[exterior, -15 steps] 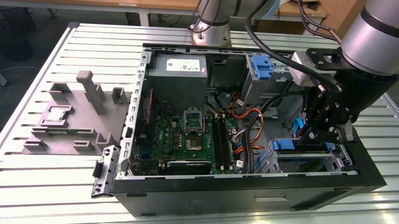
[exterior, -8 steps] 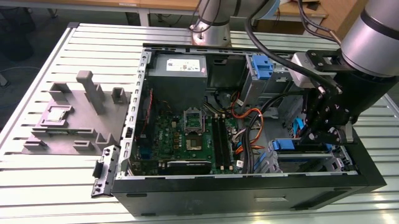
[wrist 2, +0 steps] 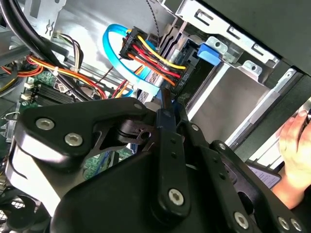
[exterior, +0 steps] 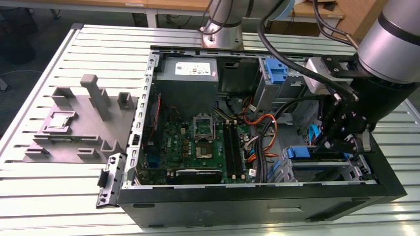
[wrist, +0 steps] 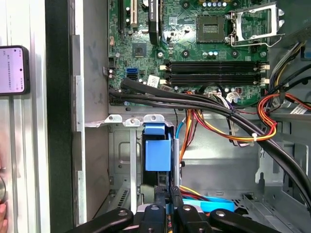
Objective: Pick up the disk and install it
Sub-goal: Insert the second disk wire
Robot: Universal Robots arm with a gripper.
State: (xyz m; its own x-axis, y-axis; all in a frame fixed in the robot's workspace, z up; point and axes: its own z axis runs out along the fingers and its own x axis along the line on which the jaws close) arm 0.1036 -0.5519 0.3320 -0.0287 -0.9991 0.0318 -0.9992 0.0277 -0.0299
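Two risks stand out, both close to the end effector [wrist: 164, 198]. Its fingers look pressed together on the blue rail at the near end of the disk [wrist: 158, 154], which sits upright in the drive bay [wrist: 127, 120] just ahead of the fingertips, in the case's corner at the exterior view's right. First, the grip is a thin pinch on a plastic tab: if the disk binds on the bay guides, I judge the fingers could slip off or the rail could flex, leaving the drive half seated or crooked. Second, a thick black cable bundle [wrist: 194, 99] crosses just beyond the bay, with orange and red wires [wrist: 228, 136] looping beside it; the arm's links could snag them. In the second wrist view a wired connector [wrist 2: 146, 51] hangs near the bay mouth and might get trapped behind the drive. Farther off, a person's hand [wrist 2: 294, 145] rests outside the case wall, near enough to be a hazard.
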